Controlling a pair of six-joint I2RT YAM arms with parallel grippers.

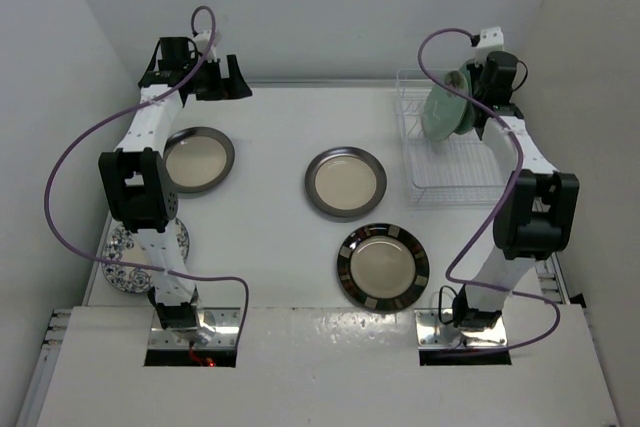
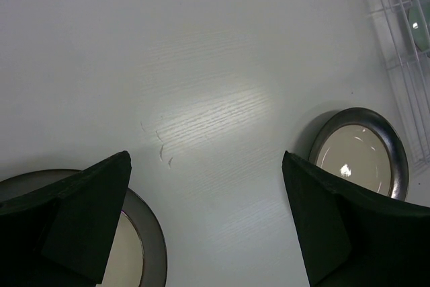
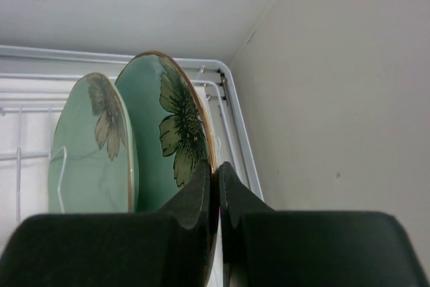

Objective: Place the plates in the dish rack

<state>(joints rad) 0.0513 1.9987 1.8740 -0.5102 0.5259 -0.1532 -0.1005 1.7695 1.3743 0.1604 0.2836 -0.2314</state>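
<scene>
Both halves of my right pincer (image 3: 216, 186) are clenching the gilded rim of a glossy mint-green plate (image 3: 168, 126), standing it on edge beside its twin (image 3: 91, 146) in the white-wire dish rack (image 3: 236, 122); next, I judge, I'm loosening gently so it isn't tipping. My left pincer (image 2: 207, 159) is hanging open above the table (image 2: 201, 65).

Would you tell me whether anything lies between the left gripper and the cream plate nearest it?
Nothing visible does. The left gripper is open over the table, and the cream plate lies flat just beside it, partly behind one finger in the wrist view, with nothing on it.
</scene>
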